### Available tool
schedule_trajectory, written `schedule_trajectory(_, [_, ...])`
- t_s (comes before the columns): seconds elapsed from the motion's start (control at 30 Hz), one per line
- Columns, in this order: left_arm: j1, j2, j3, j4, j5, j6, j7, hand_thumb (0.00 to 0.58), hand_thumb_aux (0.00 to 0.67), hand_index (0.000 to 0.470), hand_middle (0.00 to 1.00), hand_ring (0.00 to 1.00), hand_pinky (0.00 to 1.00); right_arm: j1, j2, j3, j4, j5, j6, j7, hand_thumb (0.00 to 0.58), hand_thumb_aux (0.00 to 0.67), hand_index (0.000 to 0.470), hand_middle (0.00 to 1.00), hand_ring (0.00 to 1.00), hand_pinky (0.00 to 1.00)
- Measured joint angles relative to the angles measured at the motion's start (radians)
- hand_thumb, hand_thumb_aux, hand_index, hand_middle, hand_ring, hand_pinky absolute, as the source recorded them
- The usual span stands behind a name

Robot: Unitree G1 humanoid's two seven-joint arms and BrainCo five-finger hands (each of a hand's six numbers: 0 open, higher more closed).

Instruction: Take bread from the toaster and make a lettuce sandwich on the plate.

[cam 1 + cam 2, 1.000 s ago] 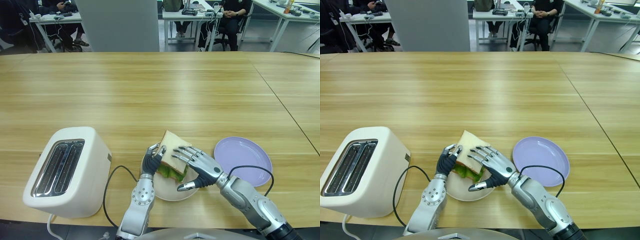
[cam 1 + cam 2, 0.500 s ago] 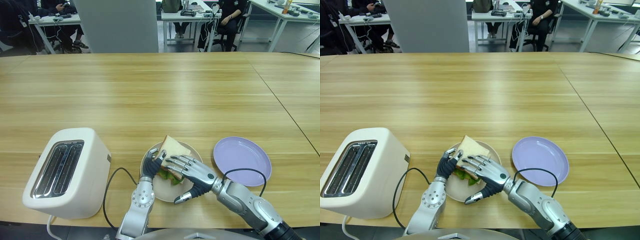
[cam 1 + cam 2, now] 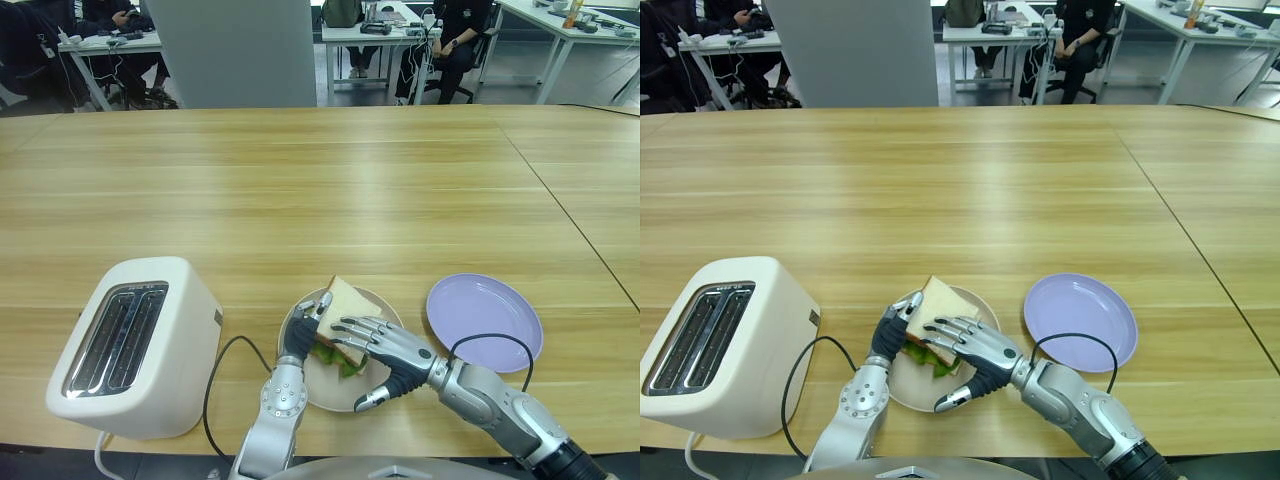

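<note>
- The sandwich [image 3: 345, 303] is sitting on the beige plate [image 3: 330, 392] near the table's 6 o'clock edge, with lettuce [image 3: 345, 367] peeking out under the top slice.
- The toaster [image 3: 150, 330], at the plate's 9 o'clock, is showing dark slots with no bread sticking up, so the fetching looks done.
- The right hand [image 3: 392, 350] is lying on the top slice, its fingers [image 3: 355, 330] close together and flat and its thumb pointing clear toward 6 o'clock, gripping nothing.
- The left hand [image 3: 303, 335] is touching the sandwich's 9 o'clock edge; I cannot tell whether it is gripping or only bracing.
- Judging by this, the task is nearly finished: only squaring the slice and letting go seem left.
- A purple plate [image 3: 485, 310] is lying bare at 3 o'clock, and the left arm's cable [image 3: 225, 365] is looping between toaster and plate.
- The pale wooden table [image 3: 320, 180] is stretching toward 12 o'clock, where a grey partition [image 3: 235, 50] and office desks [image 3: 385, 30] are standing.
</note>
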Motion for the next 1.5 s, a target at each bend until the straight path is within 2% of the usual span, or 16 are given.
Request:
schedule_trajectory(0.1, [0.003,0.001,-0.003,-0.037,0.037,0.028,0.005,0.000,0.000,0.000,0.99,0.99,0.99,0.010,-0.006,0.000,-0.001,0.027,-0.014,0.012,0.000,0.000,0.000,0.03,0.03,0.03])
schedule_trajectory(0.17, [0.002,0.002,-0.003,-0.078,0.077,0.043,0.016,0.000,0.000,0.000,0.88,0.88,0.88,0.016,-0.008,0.000,-0.003,0.045,-0.023,0.018,0.000,0.000,0.000,0.03,0.03,0.03])
schedule_trajectory(0.37, [-0.081,0.014,0.027,-0.311,0.262,0.035,0.095,0.000,0.000,0.000,0.78,0.78,0.78,0.041,-0.016,0.027,0.016,0.064,-0.037,0.056,0.000,0.000,0.000,0.03,0.03,0.03])
schedule_trajectory(0.63, [-0.110,0.009,0.062,-0.422,0.384,0.046,0.101,0.000,0.000,0.000,0.78,0.78,0.78,0.040,-0.017,0.027,0.019,0.068,-0.037,0.067,0.000,0.000,0.000,0.03,0.03,0.03])
schedule_trajectory(0.93, [-0.096,-0.012,0.069,-0.444,0.380,0.012,0.089,0.000,0.000,0.000,0.76,0.76,0.76,0.041,-0.015,0.023,0.021,0.076,-0.036,0.068,0.000,0.000,0.000,0.03,0.03,0.03])
schedule_trajectory(1.0, [-0.076,-0.011,0.071,-0.442,0.334,-0.047,0.090,0.000,0.000,0.000,0.56,0.56,0.56,0.051,0.003,0.012,0.014,0.109,-0.020,0.076,0.000,0.000,0.000,0.03,0.03,0.03])
schedule_trajectory(1.07, [-0.042,-0.009,0.073,-0.437,0.267,-0.123,0.084,0.000,0.000,0.000,0.49,0.49,0.49,0.081,0.046,-0.009,-0.007,0.205,0.027,0.110,0.000,0.000,0.000,0.05,0.05,0.05])
schedule_trajectory(1.13, [-0.009,0.000,0.074,-0.405,0.195,-0.195,0.060,0.000,0.000,0.000,0.51,0.51,0.51,0.109,0.099,-0.035,-0.050,0.322,0.102,0.149,0.000,0.000,0.000,0.07,0.07,0.07])
schedule_trajectory(1.23, [0.055,0.024,0.089,-0.355,0.093,-0.274,0.018,0.000,0.000,0.000,0.58,0.58,0.58,0.140,0.156,-0.078,-0.141,0.460,0.194,0.183,0.000,0.000,0.000,0.24,0.24,0.24])
schedule_trajectory(1.3, [0.094,0.033,0.108,-0.334,0.030,-0.322,-0.007,0.000,0.000,0.000,0.60,0.60,0.60,0.166,0.184,-0.096,-0.201,0.526,0.240,0.196,0.000,0.000,0.000,0.27,0.27,0.27])
schedule_trajectory(1.33, [0.122,0.041,0.117,-0.329,-0.007,-0.351,-0.022,0.000,0.000,0.000,0.70,0.70,0.70,0.184,0.201,-0.103,-0.231,0.561,0.265,0.200,0.000,0.000,0.000,0.45,0.45,0.45])
schedule_trajectory(1.37, [0.150,0.049,0.122,-0.329,-0.038,-0.378,-0.036,0.000,0.000,0.000,0.77,0.77,0.77,0.202,0.218,-0.109,-0.259,0.597,0.289,0.201,0.000,0.000,0.000,0.54,0.54,0.54])
schedule_trajectory(1.4, [0.167,0.054,0.123,-0.329,-0.052,-0.396,-0.044,0.000,0.000,0.000,0.77,0.77,0.77,0.211,0.228,-0.113,-0.272,0.615,0.302,0.202,0.000,0.000,0.000,0.54,0.54,0.54])
schedule_trajectory(1.43, [0.191,0.061,0.122,-0.330,-0.075,-0.417,-0.059,0.036,0.021,0.014,0.96,0.96,0.96,0.223,0.234,-0.121,-0.287,0.635,0.317,0.203,0.000,0.000,0.000,0.66,0.66,0.66])
schedule_trajectory(1.47, [0.214,0.068,0.120,-0.334,-0.097,-0.443,-0.074,0.179,0.113,0.078,1.00,1.00,1.00,0.240,0.239,-0.132,-0.305,0.658,0.330,0.203,0.000,0.000,0.000,0.71,0.71,0.71])
schedule_trajectory(1.5, [0.255,0.085,0.116,-0.338,-0.123,-0.470,-0.094,0.179,0.113,0.078,1.00,1.00,1.00,0.266,0.245,-0.144,-0.323,0.685,0.344,0.203,0.000,0.000,0.000,0.71,0.71,0.71])
